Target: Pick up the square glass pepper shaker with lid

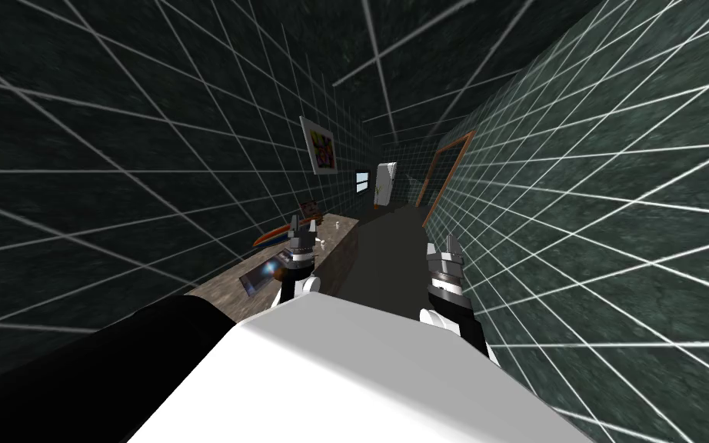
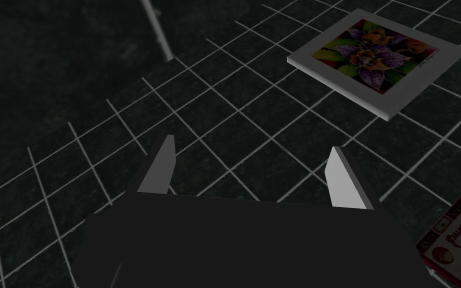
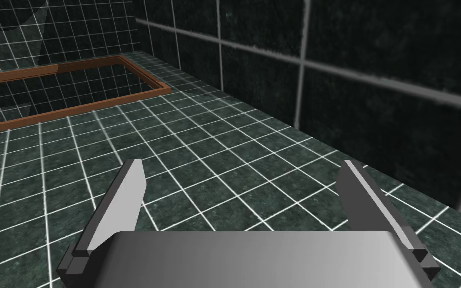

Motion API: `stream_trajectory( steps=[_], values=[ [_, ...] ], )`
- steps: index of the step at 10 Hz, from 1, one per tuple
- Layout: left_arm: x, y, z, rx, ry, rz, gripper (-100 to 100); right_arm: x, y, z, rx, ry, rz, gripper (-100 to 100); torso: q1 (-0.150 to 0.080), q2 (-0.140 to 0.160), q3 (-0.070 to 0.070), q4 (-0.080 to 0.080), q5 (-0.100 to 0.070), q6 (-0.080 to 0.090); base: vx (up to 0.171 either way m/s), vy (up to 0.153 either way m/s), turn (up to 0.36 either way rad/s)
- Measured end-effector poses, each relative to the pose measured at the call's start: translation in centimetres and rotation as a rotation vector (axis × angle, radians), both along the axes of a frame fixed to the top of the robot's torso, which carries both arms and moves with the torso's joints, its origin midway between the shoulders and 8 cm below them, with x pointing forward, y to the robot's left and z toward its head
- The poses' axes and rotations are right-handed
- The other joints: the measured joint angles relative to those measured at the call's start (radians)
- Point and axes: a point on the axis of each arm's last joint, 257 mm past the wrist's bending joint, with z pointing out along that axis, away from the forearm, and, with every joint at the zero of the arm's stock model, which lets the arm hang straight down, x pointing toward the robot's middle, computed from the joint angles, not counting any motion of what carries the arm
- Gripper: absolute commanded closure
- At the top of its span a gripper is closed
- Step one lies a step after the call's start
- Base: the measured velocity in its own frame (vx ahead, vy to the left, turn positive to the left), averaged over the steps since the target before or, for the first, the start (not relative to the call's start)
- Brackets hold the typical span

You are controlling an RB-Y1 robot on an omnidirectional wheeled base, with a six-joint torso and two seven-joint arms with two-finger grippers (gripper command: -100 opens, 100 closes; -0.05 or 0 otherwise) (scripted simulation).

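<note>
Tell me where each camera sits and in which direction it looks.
Head view: on the head, looking down along a tiled room and counter; left gripper and right gripper show, open.
Left wrist view: on the left hand, facing a dark wall, a framed flower picture and a red box; fingers show.
Right wrist view: on the right hand, facing a green wall with a brown door frame; fingers show.
Head and left wrist share that picture; head and right wrist, the door frame.

small pale shaker (image 1: pixel 317 243), i think, stands on the brown desk (image 1: pixel 341 234) just beside my left fingers (image 1: pixel 294 225); too small to tell shape or lid.
</note>
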Motion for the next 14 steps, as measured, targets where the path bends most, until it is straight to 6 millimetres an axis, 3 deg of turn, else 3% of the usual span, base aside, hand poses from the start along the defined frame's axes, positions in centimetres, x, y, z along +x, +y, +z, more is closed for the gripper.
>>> stream_trajectory(
  steps=[4, 8, 14],
  values=[
    [0.7, 0.0, -1.4, 0.028, 0.04, -0.055, -100, 0.0, 0.0, 0.0, 0.0, 0.0, 0.0, 0, -0.002, -0.005, -0.003, -0.001, 0.0, 0.0, 0.067, -0.027, 0.065],
    [1.6, 1.4, -4.2, -0.022, 0.097, -0.103, -100, 0.0, 0.0, 0.0, 0.0, 0.0, 0.0, 0, -0.003, -0.008, -0.005, -0.002, -0.001, 0.0, 0.121, -0.047, 0.095],
    [2.4, 5.9, -9.5, -0.192, 0.176, -0.134, -100, 0.0, 0.0, 0.0, 0.0, 0.0, 0.0, 0, -0.002, -0.009, -0.006, -0.002, 0.0, 0.0, 0.127, -0.05, 0.111]
  ],
)
